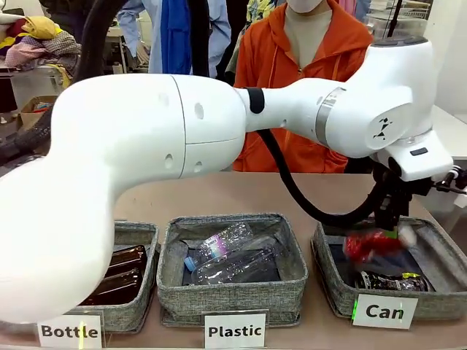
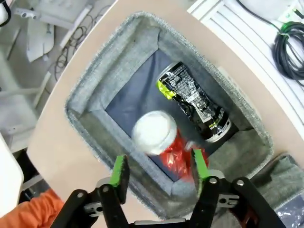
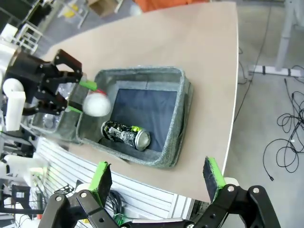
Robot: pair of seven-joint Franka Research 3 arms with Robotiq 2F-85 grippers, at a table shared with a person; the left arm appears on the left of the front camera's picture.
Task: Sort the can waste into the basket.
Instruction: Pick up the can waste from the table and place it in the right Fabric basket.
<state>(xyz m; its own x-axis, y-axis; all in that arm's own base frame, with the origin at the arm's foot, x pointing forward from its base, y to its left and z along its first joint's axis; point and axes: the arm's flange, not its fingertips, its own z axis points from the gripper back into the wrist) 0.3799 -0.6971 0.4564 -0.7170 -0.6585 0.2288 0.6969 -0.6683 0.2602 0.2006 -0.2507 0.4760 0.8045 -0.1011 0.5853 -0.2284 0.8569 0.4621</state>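
Left gripper (image 2: 159, 173) jaws parted over the Can basket (image 2: 95, 85), red can (image 2: 164, 142) loose between and just beyond the pads. Dark can (image 2: 194, 102) lies on basket floor. Right gripper (image 3: 156, 178) jaws wide, empty.

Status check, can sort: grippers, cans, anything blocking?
Left gripper open over grey woven basket, crushed red can dropping free. Right gripper open, empty. Dark green-print can inside. Nothing blocking.

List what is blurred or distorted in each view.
Front view: the red can below the left end effector is smeared by motion. Left wrist view: the red can is soft, the dark can sharp. Right wrist view: wide-angle lens bends the table edge.
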